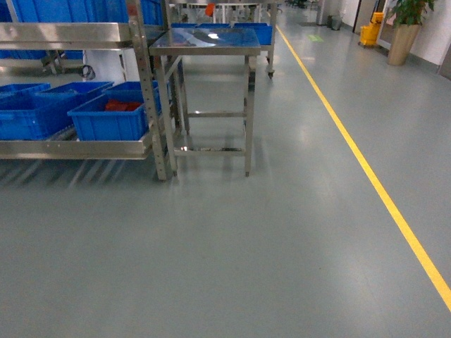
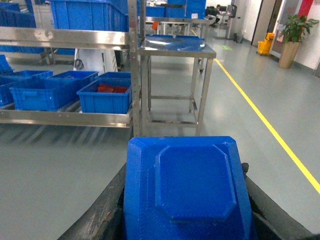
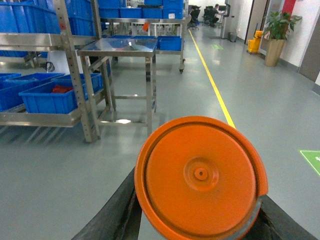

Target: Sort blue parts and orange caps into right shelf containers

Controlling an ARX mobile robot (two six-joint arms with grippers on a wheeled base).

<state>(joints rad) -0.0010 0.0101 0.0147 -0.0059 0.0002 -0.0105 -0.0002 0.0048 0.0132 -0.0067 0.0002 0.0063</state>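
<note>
Grip-wise, a rigid, light-looking blue part (image 2: 187, 192) is clamped in the left gripper (image 2: 185, 220) and a slick orange cap (image 3: 200, 175) is pinched edge-on in the right gripper (image 3: 197, 220), bins (image 3: 50, 97) far ahead-left.

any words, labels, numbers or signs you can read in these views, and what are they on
No text can be read in any view.
Green floor marking: cut off at the frame edge, a sign shape only, no letters legible.
Second green floor marking, far down the aisle: too small and blurred to read.
Orange cap in the right end effector: the face shown is plain.
Blue part in the left end effector: plain.
Blue bins: no labels visible.
</note>
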